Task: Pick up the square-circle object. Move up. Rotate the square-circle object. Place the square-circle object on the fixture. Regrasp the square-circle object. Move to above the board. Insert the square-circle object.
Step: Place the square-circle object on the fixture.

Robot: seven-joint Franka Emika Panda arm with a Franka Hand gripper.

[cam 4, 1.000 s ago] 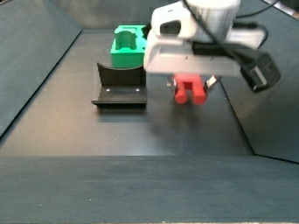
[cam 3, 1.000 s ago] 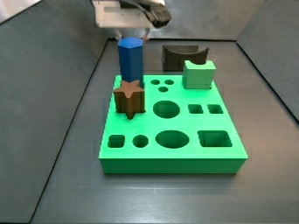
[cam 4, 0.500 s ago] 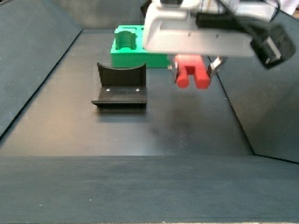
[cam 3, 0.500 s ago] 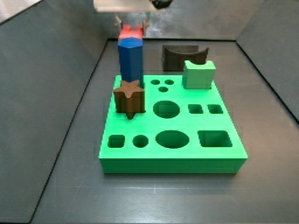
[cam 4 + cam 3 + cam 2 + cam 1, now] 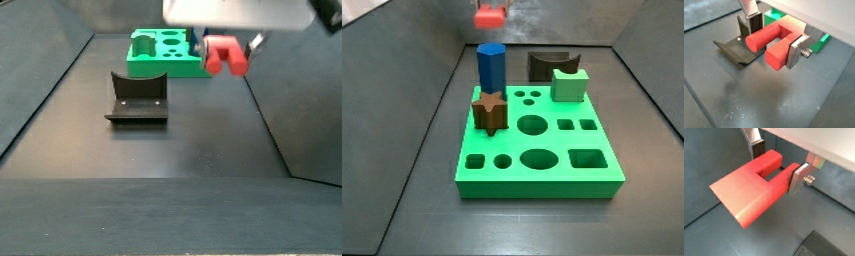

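Gripper (image 5: 769, 34) fingers were clamped on the small bright red two-pronged piece (image 5: 774, 41) — held high above the dark floor; the dark L-shaped fixture (image 5: 135, 96) and flat green holed board (image 5: 540, 145) lay below.

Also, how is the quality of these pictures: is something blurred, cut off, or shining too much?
In both wrist views the square-circle object is sharp between the gripper fingers, while the floor behind is soft. In a side view the red piece sits at the frame's upper edge, slightly blurred, and the board is evenly lit. In a side view the fixture shows clearly, with a pale glare on the floor nearby.
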